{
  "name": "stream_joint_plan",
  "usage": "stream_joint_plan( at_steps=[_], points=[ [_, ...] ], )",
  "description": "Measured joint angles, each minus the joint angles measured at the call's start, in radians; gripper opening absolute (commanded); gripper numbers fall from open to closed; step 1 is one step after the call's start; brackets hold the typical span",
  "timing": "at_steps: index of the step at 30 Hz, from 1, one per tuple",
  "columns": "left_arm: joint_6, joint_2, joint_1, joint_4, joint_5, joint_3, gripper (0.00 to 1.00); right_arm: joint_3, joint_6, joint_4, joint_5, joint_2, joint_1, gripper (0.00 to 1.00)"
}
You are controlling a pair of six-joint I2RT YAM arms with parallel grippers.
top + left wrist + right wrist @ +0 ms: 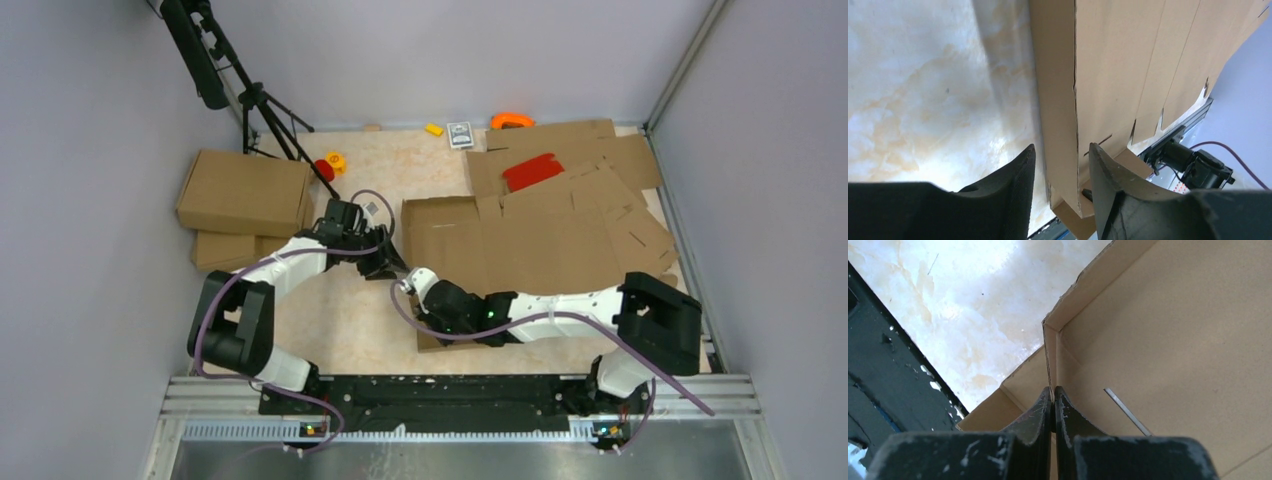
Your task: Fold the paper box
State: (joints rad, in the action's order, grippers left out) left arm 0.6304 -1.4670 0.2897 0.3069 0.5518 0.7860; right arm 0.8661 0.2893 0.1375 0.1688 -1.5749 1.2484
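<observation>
Marbled cream tabletop (pixel 340 320) boxed in by plain grey walls, nothing fancy. Closest in: right gripper (pixel 1053 392) clenched tight on the plain brown corrugated cardboard paper box (pixel 1173 340), pinching a raised side wall right beside an upright corner. Fingers (pixel 1033 415) pressed flat together with only the cardboard edge between them. Box floor lying flat just past that corner.

Slightly further out and to the left: left gripper (pixel 1060 165) released, straddling the box's left wall without squeezing. Clear gap on one side of the cardboard, other finger right up against it, can't tell if actually touching.

Box itself mid-table, just ahead of both arms. Left end folded up into low walls, right end spread out flat with its flaps and slots showing, running up against a heap of flat cut brown cardboard sheets (pixel 600 160). Hard to say where one ends and the other starts.

Further back: flat red piece (pixel 532 171) on top of the heap, stack of closed brown cardboard boxes (pixel 245 190) on the left, black tripod (pixel 265 105) in the far left corner, small orange curved thing (pixel 512 120) and tiny yellow block (pixel 434 129) by the back wall.
</observation>
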Motion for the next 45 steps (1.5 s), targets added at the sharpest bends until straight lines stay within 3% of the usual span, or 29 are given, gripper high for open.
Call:
stream_joint_plan(
  at_steps=[7,17,26,35,39,45],
  points=[
    [-0.006,-0.077,0.000,0.001,-0.018,0.101,0.60,-0.103,-0.002,-0.078,-0.056,0.088,-0.040,0.00],
    [-0.029,-0.115,0.000,-0.018,-0.111,0.216,0.62,-0.142,-0.020,-0.129,-0.108,0.106,-0.062,0.00],
    [-0.099,-0.351,0.000,-0.011,-0.178,0.478,0.66,-0.142,-0.047,-0.130,-0.139,0.115,-0.079,0.00],
    [-0.209,-0.474,0.000,0.029,-0.211,0.591,0.61,-0.146,-0.054,-0.141,-0.151,0.114,-0.084,0.00],
    [-0.272,-0.495,0.000,0.043,-0.196,0.635,0.39,-0.146,-0.054,-0.146,-0.164,0.113,-0.089,0.00],
    [-0.375,-0.502,0.000,0.035,-0.109,0.640,0.40,-0.146,-0.054,-0.145,-0.174,0.113,-0.095,0.00]
  ],
)
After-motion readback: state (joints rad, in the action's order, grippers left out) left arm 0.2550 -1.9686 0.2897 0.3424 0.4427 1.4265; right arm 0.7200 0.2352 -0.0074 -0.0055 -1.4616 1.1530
